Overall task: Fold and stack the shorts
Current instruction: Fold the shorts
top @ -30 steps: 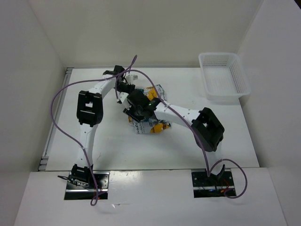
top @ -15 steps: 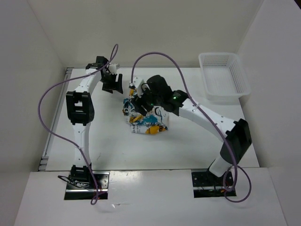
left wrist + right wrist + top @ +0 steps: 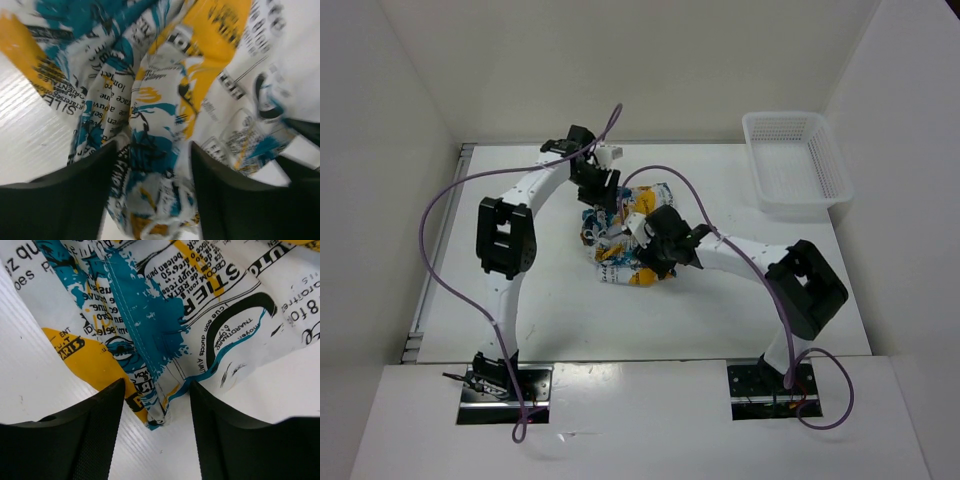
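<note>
Left claw (image 3: 153, 165) and right claw (image 3: 156, 400), jaws apart, straddle crumpled shorts (image 3: 617, 268) lying lengthwise near-left to far-right.

A: Identify the work surface.
B: White tabletop (image 3: 720, 190), flat. The wrist views show a fine ribbed finish. A metal rail (image 3: 420, 320) runs along its left edge.
A: Enclosure?
B: A plain white back wall (image 3: 640, 60), left wall (image 3: 370, 200) and right wall (image 3: 910, 200) border the tabletop. A white ledge (image 3: 640, 430) spans the near side.
A: Lighting?
B: Even and diffuse, with soft shadows.
</note>
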You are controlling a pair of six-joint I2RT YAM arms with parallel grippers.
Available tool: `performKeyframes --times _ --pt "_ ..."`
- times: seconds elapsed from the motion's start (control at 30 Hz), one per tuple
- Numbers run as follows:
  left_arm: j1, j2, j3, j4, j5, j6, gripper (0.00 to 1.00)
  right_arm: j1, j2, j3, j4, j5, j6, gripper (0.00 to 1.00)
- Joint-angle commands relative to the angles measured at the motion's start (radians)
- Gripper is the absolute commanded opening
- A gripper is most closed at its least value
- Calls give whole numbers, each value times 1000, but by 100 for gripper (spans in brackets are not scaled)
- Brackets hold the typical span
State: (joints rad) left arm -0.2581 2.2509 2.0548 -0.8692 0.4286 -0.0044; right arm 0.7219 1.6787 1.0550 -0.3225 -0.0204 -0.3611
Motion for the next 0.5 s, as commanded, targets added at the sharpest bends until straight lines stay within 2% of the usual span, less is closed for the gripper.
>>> performKeyframes --times 0.0,0.03,0.07,0.13,0.17,0.2,0.23,0.27,0.47 --pt "20 50 -30 -1 -21 4 62 7 -4 -39 132 37 -21 59" --pt "20 50 -30 9 -21 4 57 7 -4 -49 144 46 -21 53" --pt "20 50 -39 9 -21 4 52 7 -4 -64 145 59 -21 42" --pt "20 61 -39 9 -21 4 40 7 -4 -75 157 59 -21 31" --pt "20 61 -29 9 -40 4 24 7 -4 -84 157 59 -21 21" --pt "20 74 -28 9 -51 4 18 7 -4 -84 157 69 -21 15" --pt "20 87 -15 9 -63 4 13 7 -16 -84 157 69 -21 10" --pt "20 87 2 18 -83 4 10 7 -26 -93 157 83 -30 0" --pt "31 153 106 28 -146 4 10 43 -155 -187 120 105 -87 0"
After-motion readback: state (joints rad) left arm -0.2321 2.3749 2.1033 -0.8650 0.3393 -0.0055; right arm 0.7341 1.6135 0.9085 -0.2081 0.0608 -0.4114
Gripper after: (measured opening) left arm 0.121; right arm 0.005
